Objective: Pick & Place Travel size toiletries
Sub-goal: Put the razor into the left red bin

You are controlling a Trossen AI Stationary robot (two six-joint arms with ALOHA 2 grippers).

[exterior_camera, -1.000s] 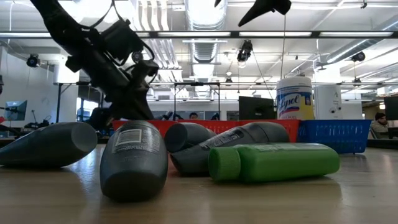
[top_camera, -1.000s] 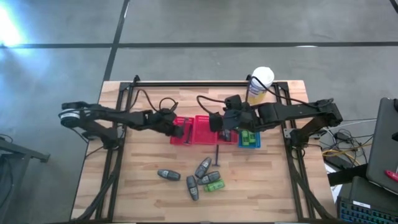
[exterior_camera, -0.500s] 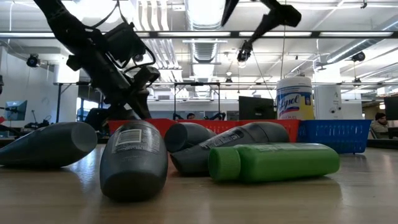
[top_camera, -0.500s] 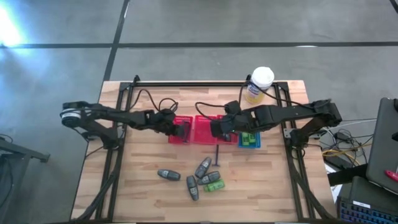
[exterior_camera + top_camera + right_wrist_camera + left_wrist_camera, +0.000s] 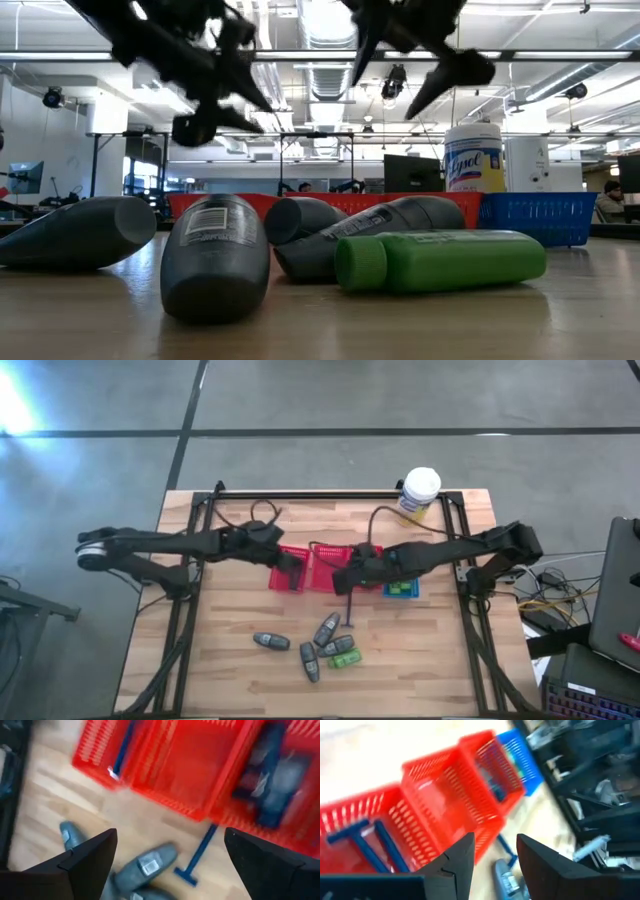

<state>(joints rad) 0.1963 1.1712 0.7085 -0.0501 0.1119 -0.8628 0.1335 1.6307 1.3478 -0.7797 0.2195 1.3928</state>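
The right gripper, jaws spread wide and empty, is poised above the razor lying beside the red baskets on the surface, best straddled across its thin handle, while the left gripper, jaws parted, is held over the baskets

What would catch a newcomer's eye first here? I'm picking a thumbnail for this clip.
The row of bright baskets mid-table: three red baskets with a blue basket on their right, both dark arms reaching in over them. Next, the loose cluster of grey bottles and one green bottle nearer the front edge. A white-and-yellow canister stands at the back right.
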